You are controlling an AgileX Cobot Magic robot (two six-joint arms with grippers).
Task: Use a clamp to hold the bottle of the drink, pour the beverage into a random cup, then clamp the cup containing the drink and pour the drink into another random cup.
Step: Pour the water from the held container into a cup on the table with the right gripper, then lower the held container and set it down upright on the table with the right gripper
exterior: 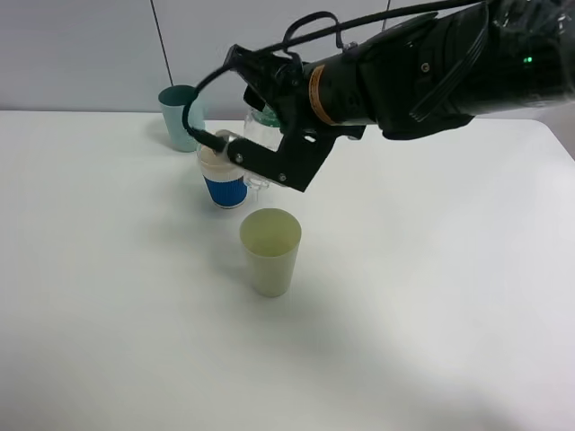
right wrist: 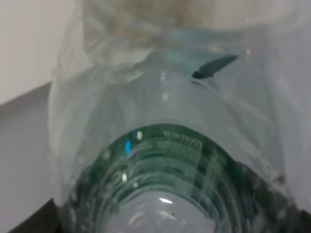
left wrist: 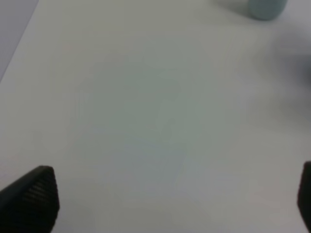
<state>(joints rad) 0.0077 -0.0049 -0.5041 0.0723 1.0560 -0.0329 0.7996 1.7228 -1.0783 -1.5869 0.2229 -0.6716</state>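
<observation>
Right clamp pinching the clear, green-labelled bottle, with a blue-banded white cup just beside the clamp, the pale yellow-green cup near it and the teal cup farther off; left clamp spread wide over bare table.

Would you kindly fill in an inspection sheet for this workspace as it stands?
Surface: white table, no spill seen.
Job's things: bottle held in the right gripper; yellow-green cup upright in front; teal cup upright at the back; blue-banded white cup close beside the bottle.
Clutter: none seen.
Grippers: right gripper shut on the bottle; left gripper open, holding nothing.
Cables: black cable loops beside the right gripper.
Surroundings: grey wall; nothing else seen.
</observation>
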